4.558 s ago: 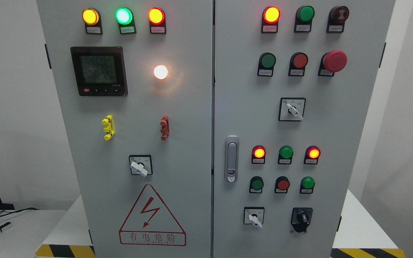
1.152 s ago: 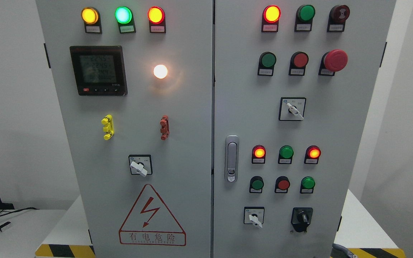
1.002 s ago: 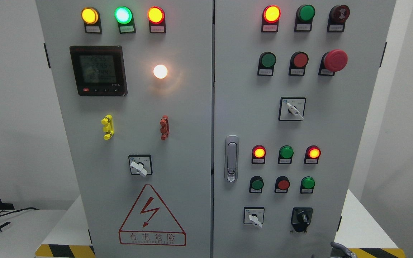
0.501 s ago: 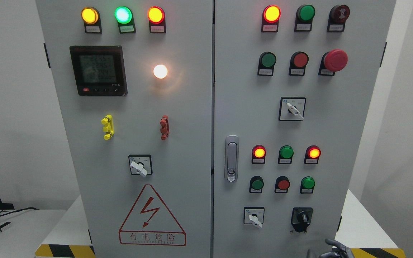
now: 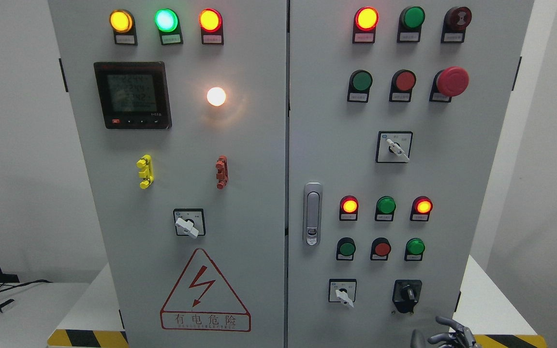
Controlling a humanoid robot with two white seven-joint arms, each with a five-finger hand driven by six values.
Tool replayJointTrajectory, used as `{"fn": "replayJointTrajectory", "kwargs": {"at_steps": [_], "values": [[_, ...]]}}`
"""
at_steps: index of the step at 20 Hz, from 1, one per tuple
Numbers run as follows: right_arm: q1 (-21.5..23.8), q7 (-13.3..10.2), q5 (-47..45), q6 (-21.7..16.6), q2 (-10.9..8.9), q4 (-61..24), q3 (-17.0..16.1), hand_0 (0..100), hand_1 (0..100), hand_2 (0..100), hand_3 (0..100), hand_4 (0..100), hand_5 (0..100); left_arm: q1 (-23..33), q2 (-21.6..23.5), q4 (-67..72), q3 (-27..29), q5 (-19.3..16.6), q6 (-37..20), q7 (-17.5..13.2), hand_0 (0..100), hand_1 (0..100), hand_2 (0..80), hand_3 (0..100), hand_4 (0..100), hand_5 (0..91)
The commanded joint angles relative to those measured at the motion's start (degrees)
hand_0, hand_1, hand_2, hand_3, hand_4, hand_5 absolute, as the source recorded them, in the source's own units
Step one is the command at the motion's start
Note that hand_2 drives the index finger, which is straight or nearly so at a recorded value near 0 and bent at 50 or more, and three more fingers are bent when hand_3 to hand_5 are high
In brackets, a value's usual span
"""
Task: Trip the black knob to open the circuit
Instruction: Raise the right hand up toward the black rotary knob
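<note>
Black knob (image 5: 407, 293) at lower right corner of cabinet's (image 5: 240, 145) right door, untouched. Right hand (image 5: 445, 336) just below it at bottom edge, fingers (image 5: 447, 322) spread, holding nothing.

the red warning triangle (image 5: 205, 289) low on the left cabinet door (image 5: 240, 145) carries a lightning bolt, and in the red box beneath it stand the chinese characters 有电危险, with a line of small latin print below them too fine to read. the digital meter (image 5: 132, 94) shows three rows of digits, too blurred to make out. the small label plates under the lamps, buttons and switches are illegible.
</note>
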Motion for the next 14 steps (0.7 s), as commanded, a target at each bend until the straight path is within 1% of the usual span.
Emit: {"fn": "replayJointTrajectory", "kwargs": {"at_steps": [1,4,10,14], "values": [[-0.6,0.0,-0.1,0.1,-0.02,0.5,0.2,25,75,38,68,77,96,0.0,0.0,0.0,0.0,-1.8,0.0,0.0,12,39,0.0,0,0,0.0],[-1.1,0.0,-0.1,1.1,0.06,0.9,0.2,25,75,38,68,77,96,0.0,-0.1,0.1,0.0,-1.8,0.0,0.0,12,39,0.0,0,0,0.0],[-2.5,0.1,0.0,1.2,0.06,2.1,0.1,26,75,38,68,77,96,0.0,0.0,0.0,0.0,-1.8,0.0,0.0,12,39,0.0,0,0,0.0],[-2.7,0.1,0.5,1.3,0.06,2.6,0.4,26,75,39,68,77,96,0.0,0.0,0.0,0.0,-1.8,0.0,0.0,12,39,0.0,0,0,0.0]]}}
